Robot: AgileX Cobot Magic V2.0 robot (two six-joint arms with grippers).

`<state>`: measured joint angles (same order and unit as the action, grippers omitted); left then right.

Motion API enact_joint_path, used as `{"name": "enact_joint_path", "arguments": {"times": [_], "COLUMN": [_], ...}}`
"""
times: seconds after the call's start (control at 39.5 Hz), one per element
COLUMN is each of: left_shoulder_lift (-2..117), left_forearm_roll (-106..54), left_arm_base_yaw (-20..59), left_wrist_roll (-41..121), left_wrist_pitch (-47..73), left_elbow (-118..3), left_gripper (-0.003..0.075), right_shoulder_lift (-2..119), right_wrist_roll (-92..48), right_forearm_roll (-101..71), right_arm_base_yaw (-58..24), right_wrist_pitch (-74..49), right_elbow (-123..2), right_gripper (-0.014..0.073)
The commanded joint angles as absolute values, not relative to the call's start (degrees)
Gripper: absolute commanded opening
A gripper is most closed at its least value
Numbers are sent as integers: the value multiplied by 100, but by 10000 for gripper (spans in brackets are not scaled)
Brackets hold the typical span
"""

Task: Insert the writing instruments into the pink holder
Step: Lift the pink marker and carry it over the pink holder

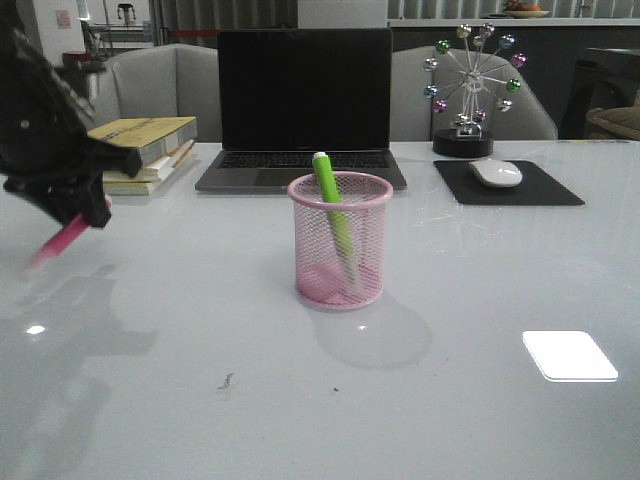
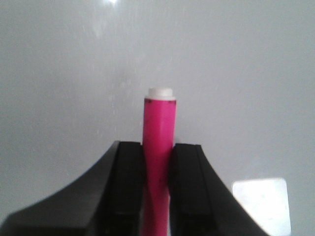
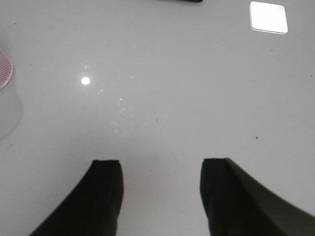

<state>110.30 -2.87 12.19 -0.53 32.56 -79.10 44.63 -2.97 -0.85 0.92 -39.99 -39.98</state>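
The pink mesh holder point(image 1: 339, 240) stands at the table's middle, and the lime green marker point(image 1: 333, 210) leans inside it with its top above the rim. At the far left my left gripper point(image 1: 85, 205) is shut on the bright pink marker point(image 1: 62, 241), which slants down and to the left above the table. In the left wrist view the pink marker point(image 2: 159, 132) sticks out between the black fingers point(image 2: 129, 177), its pale end forward. My right gripper point(image 3: 161, 169) is open over bare table, with the holder's edge point(image 3: 4, 69) at the frame's side. It is out of the front view.
An open laptop point(image 1: 303, 110) stands behind the holder. Stacked books point(image 1: 145, 150) lie at the back left. A white mouse point(image 1: 495, 173) on a black pad point(image 1: 510, 185) and a Ferris-wheel ornament point(image 1: 468, 90) sit at the back right.
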Motion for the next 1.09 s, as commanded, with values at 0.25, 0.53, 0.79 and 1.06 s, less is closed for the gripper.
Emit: {"name": "enact_joint_path", "arguments": {"times": [0.25,0.53,0.79,1.06], "left_shoulder_lift": [9573,9560,9756,10284], "left_forearm_roll": [-453,-929,-1068,-1068], "left_arm_base_yaw": [2080,3008,3686,4122], "left_wrist_roll": [-85,-85,-85,-114], "left_wrist_pitch": [1306,-225,-2506,-3249], "left_elbow": [-8131,-7959,-7234,-6820], "left_gripper": [99,99,101,101], "right_shoulder_lift": [4427,4427,4427,4427], "right_wrist_roll": [-342,-342,-342,-342], "right_forearm_roll": [-46,-46,-46,-46], "right_arm_base_yaw": [109,109,109,109], "right_wrist_pitch": [-3645,-3645,-3645,-3645], "right_elbow": [-4152,-4152,-4152,-4152], "right_gripper": [470,470,470,470]}}
